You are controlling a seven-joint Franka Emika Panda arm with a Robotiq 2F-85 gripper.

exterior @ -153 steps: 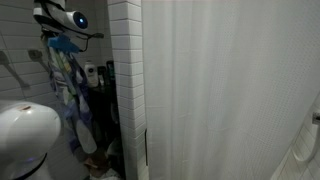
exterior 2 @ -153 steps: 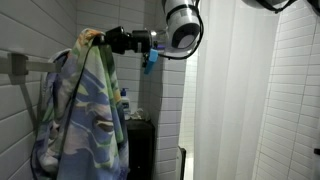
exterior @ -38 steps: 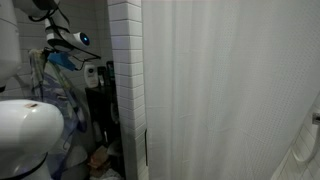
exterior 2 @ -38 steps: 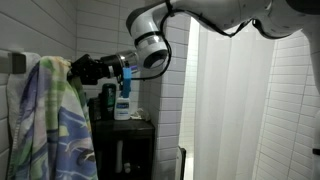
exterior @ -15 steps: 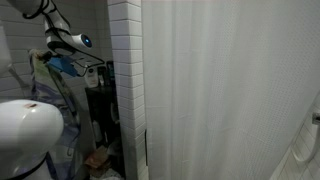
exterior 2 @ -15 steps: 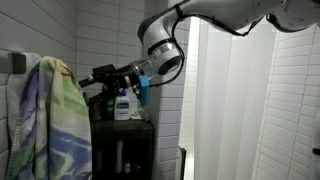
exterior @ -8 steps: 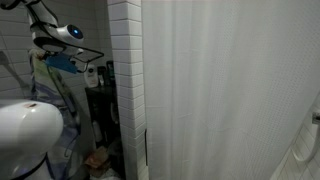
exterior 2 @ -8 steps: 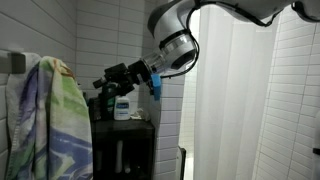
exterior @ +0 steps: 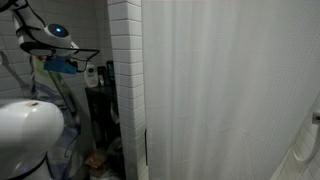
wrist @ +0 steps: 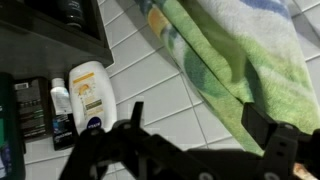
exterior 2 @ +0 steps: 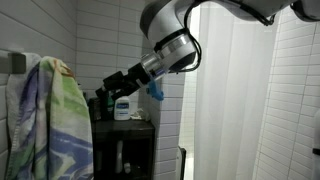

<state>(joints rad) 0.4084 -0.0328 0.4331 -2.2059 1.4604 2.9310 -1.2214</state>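
My gripper stands open with nothing between its fingers. It hangs in the air to the right of a green, blue and white towel draped on a wall bar, and does not touch it. In the wrist view the gripper shows both black fingers wide apart against white tiles, with the towel at the upper right behind one fingertip. A white lotion bottle stands just beyond the gripper. In an exterior view the gripper points toward the towel and shelf.
A black shelf unit carries the lotion bottle and darker bottles. A white shower curtain fills the right side. A white tiled column and a rounded white object stand close to the arm.
The gripper has drawn back from the towel toward the shelf and the arm has descended and swung. The jaws opened and the towel hangs unmoved.
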